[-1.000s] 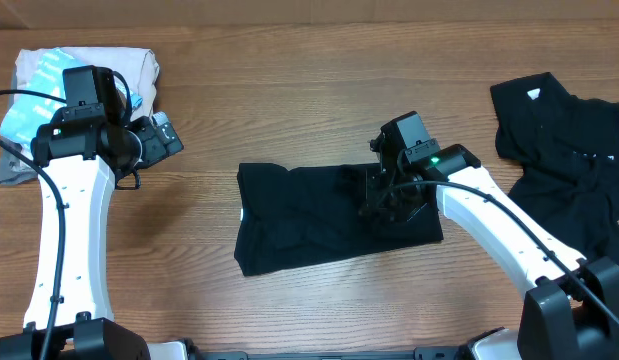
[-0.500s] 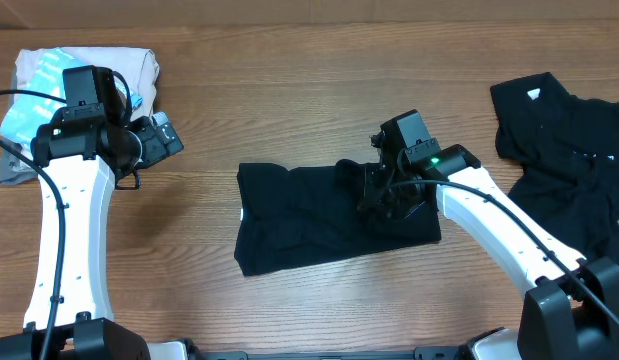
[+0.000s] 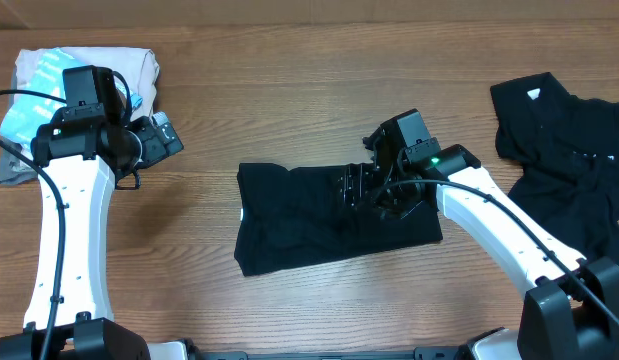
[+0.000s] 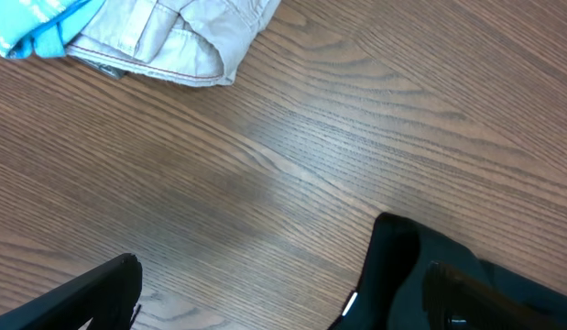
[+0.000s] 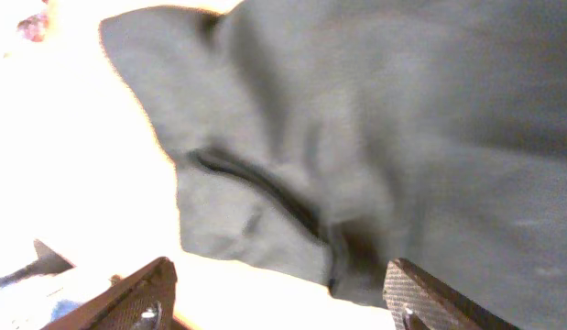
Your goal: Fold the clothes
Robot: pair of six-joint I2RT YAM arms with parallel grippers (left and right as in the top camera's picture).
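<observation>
Hovering over folded black garment [image 3: 299,225] at table [image 3: 319,90] centre, right end effector [image 3: 355,186] spread wide, gripping nothing. Right wrist view alone shows dark seam [image 5: 265,188]. Left end effector [image 3: 167,138] wide, empty, near light clothes pile [image 3: 99,62]. Second black garment [image 3: 559,130] crumpled at right edge. Open wood between pile and folded garment.
</observation>
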